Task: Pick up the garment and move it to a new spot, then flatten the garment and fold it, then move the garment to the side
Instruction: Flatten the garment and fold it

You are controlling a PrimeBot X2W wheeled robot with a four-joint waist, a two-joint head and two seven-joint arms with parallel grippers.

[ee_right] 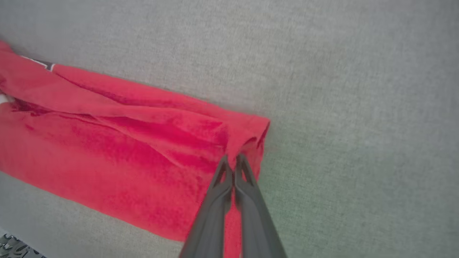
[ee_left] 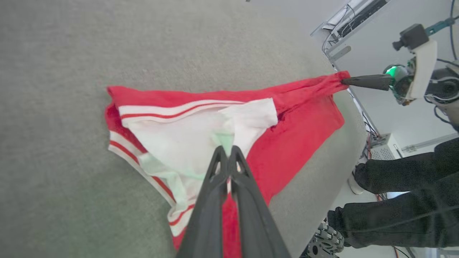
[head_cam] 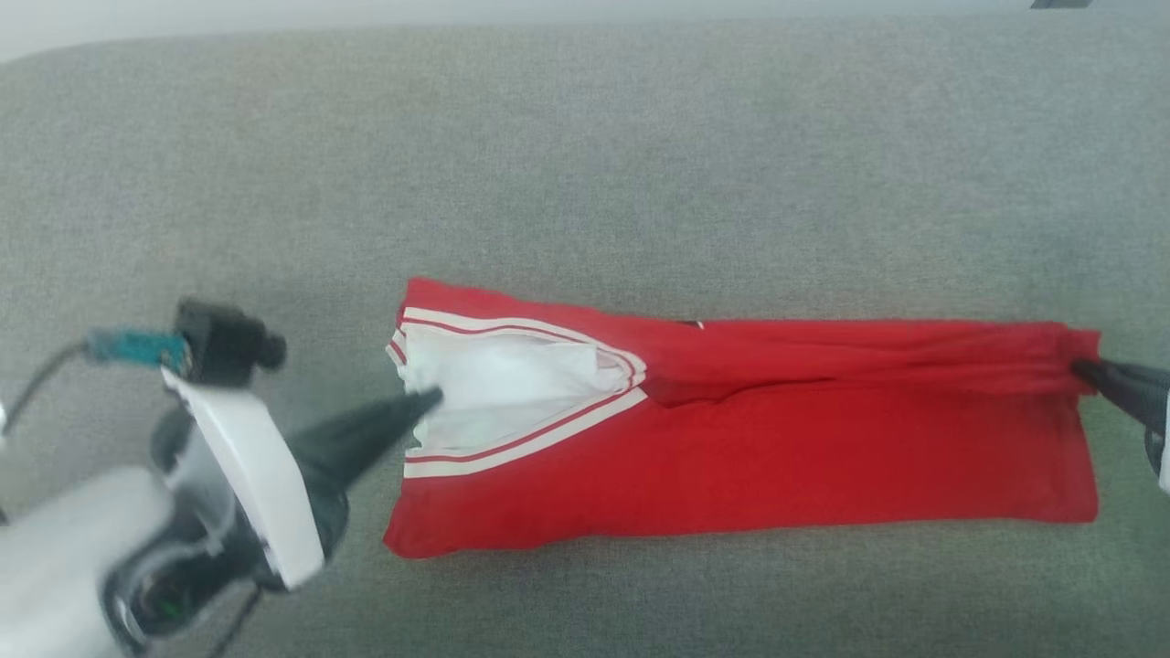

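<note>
Pale left forearm (head_cam: 55, 539), white wrist plate (head_cam: 251, 475), black camera (head_cam: 224, 343) with teal plug (head_cam: 137, 347), dark tapered left pincer (head_cam: 430, 399).

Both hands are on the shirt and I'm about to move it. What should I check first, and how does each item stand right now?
1. Grip of left hand on the white part: ok, shut on the fabric.
2. Grip of right hand on the red end corner: ok, shut on it.
3. Both grips catch every layer: cannot tell.
4. The shirt lies smooth: not ok, ridges run along the top layer towards the right hand.
5. Bare surface beyond the shirt for the move: ok.
6. The person by the surface's edge is away from the shirt: ok.
</note>
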